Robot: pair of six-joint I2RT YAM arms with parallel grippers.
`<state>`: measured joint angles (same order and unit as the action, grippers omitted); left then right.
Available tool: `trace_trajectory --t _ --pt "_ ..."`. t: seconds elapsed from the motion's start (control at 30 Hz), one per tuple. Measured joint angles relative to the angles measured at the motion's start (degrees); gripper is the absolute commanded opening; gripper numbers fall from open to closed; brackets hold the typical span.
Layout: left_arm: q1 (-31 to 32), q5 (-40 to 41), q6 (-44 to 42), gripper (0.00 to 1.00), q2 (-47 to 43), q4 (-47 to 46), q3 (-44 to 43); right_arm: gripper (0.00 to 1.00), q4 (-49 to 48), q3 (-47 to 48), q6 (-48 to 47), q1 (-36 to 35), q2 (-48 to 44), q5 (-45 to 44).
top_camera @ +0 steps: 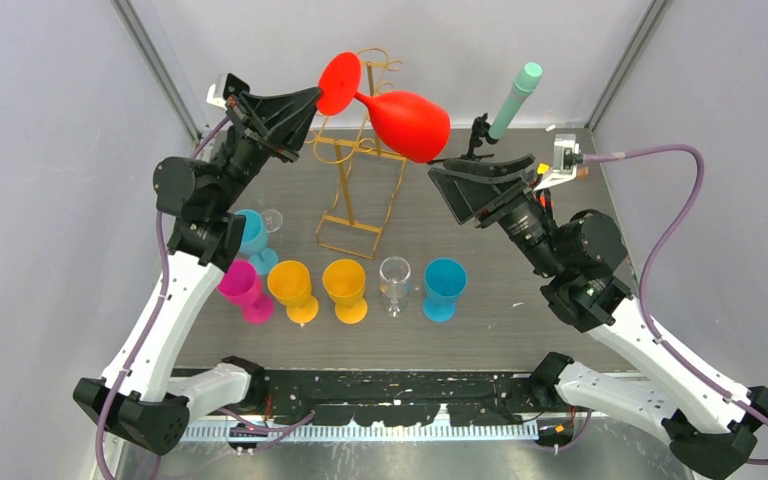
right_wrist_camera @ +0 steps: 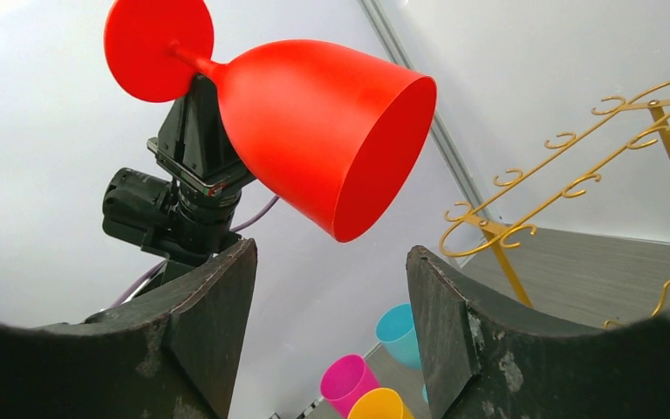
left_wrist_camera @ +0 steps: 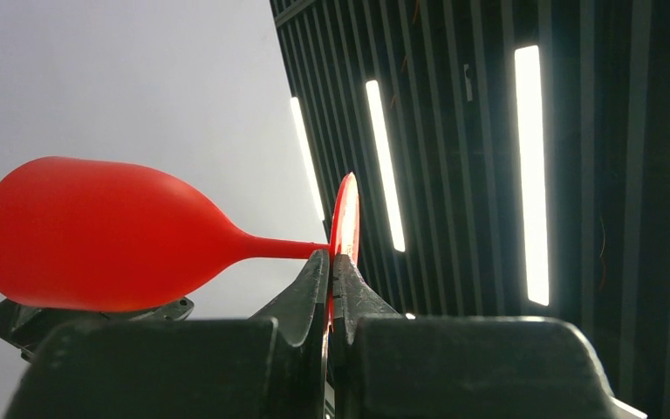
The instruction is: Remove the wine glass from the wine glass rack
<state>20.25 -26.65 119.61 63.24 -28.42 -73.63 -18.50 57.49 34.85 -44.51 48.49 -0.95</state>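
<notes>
A red wine glass (top_camera: 400, 122) hangs in the air on its side, in front of the top of the gold wire rack (top_camera: 355, 190). My left gripper (top_camera: 316, 96) is shut on the rim of its round foot (left_wrist_camera: 345, 214), and the bowl (left_wrist_camera: 96, 234) points toward the right arm. My right gripper (top_camera: 438, 168) is open and empty, its fingertips just below the bowl's mouth (right_wrist_camera: 384, 161). The rack's curled hooks (right_wrist_camera: 567, 166) show empty in the right wrist view.
On the table stand pink (top_camera: 245, 291), two orange (top_camera: 295, 290) (top_camera: 346, 288), clear (top_camera: 395, 282) and blue (top_camera: 444, 288) goblets in a row, with another blue one (top_camera: 252, 240) behind. A black tripod with a green tube (top_camera: 513, 100) stands at back right. Grey walls close three sides.
</notes>
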Motion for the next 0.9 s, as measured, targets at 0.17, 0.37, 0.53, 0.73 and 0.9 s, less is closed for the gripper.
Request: trace_trajectory --t 0.17,0.37,0.53,0.73,0.9 --pt "0.0 0.1 0.0 0.00 0.0 0.2 0.0 0.69 -1.3 0.8 -1.2 0.0 2.1 1.6" --pt "0.0 0.1 0.0 0.00 0.0 1.0 0.0 0.67 -5.1 2.5 -1.6 0.0 6.9 6.4" --pt "0.0 0.2 0.1 0.00 0.0 1.7 0.0 0.59 -10.8 2.5 -1.3 0.0 8.2 11.1" --pt "0.0 1.7 0.1 0.00 -1.2 3.7 0.6 0.41 -17.3 2.5 -0.7 0.0 8.2 15.0" --pt "0.0 2.3 0.1 0.03 -1.9 4.1 1.2 0.10 -19.7 2.5 0.0 0.1 9.0 16.1"
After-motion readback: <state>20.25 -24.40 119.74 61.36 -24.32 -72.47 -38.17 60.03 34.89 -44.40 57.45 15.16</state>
